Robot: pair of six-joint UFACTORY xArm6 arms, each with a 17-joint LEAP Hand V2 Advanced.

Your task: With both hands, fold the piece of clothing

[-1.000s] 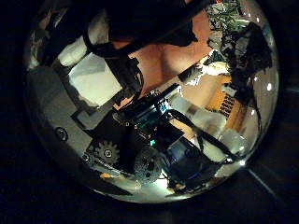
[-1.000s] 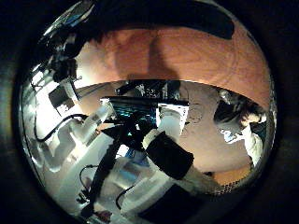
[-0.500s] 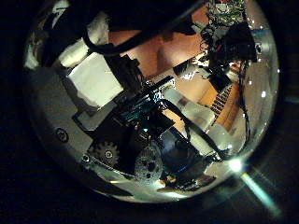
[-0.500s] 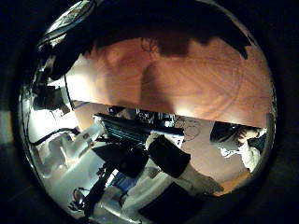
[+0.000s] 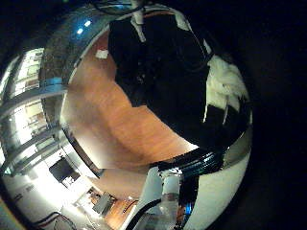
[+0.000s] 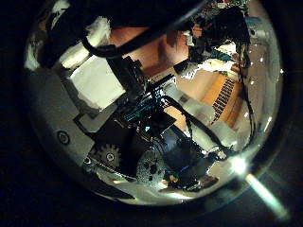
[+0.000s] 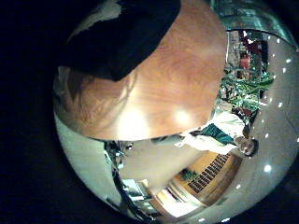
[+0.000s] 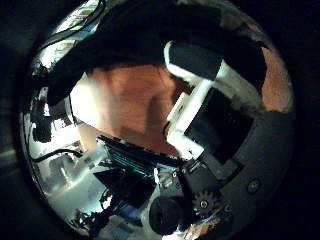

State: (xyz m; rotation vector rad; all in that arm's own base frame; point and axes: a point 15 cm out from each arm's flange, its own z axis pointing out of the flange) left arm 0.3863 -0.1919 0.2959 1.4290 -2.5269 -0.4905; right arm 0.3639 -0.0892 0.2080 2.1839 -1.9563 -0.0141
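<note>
The piece of clothing (image 5: 144, 57) is a dark cloth lying on the wooden table (image 5: 115, 125). In the left little finger side palm view it runs up to my left hand's fingers (image 5: 225, 91), which curl on its edge. My left hand (image 6: 95, 80) fills most of its thumb side view, with a strip of table (image 6: 166, 52) behind it. In the right little finger side view the clothing (image 7: 121, 33) lies close under the palm on the table (image 7: 159, 89). My right hand (image 8: 205, 105) curls its fingers across the thumb side view, against the dark cloth (image 8: 150, 30).
The table's edge (image 7: 140, 140) runs below the cloth, with the room's floor and furniture beyond it. Bare wood (image 8: 125, 100) shows beside the right hand.
The right hand's fingers have curled into its thumb side view, and the table now looks closer. The left hand's fingers keep their pose while the room behind them shifts slightly.
</note>
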